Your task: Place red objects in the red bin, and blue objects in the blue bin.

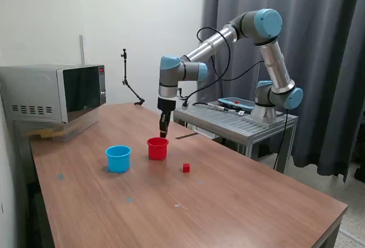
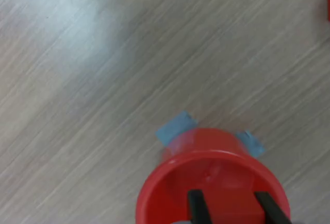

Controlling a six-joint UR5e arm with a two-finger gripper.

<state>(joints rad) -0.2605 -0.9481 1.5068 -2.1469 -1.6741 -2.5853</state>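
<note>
The arm's black two-finger gripper (image 2: 231, 207) hangs with fingers (image 2: 195, 206) closed on a red cube, directly above the small round red plastic cup (image 1: 157, 148). Another small red cube (image 1: 186, 168) lies on the wooden table (image 1: 239, 202) near the cup, apart from the fingers.

The pincer (image 1: 163, 134) hangs over the red bin (image 1: 157, 149), a red cube between its fingers.

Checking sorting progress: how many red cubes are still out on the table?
1. One red cube sits on the table, at the exterior view's right of the red cup. Others may be hidden inside the cups.
</note>
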